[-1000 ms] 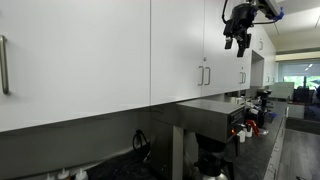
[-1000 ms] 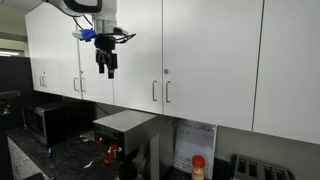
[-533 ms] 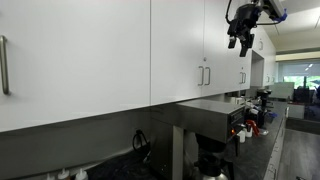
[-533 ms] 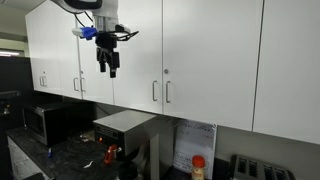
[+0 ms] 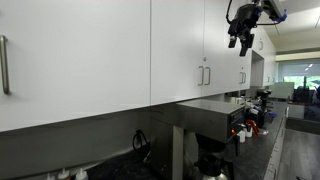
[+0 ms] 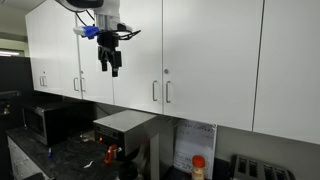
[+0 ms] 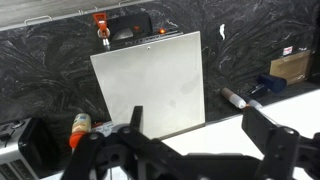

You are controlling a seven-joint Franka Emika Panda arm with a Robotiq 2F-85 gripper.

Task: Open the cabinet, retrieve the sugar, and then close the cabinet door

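Observation:
The white cabinet runs along the wall with every door shut in both exterior views. Slim silver handles sit near the lower edges, and a pair also shows at the handles. My gripper hangs in the air in front of the cabinet fronts, fingers pointing down, touching nothing; it also shows high up as the gripper. In the wrist view the gripper is open, with the counter and a steel appliance top below it. The sugar is hidden.
A steel box appliance stands under the cabinets, seen from above as the pale appliance top. A microwave and a red-lidded bottle stand on the dark marbled counter. An orange bottle and a cardboard box lie there too.
The gripper has risen slightly in front of the cabinet fronts and stayed open. The cabinet doors have not moved.

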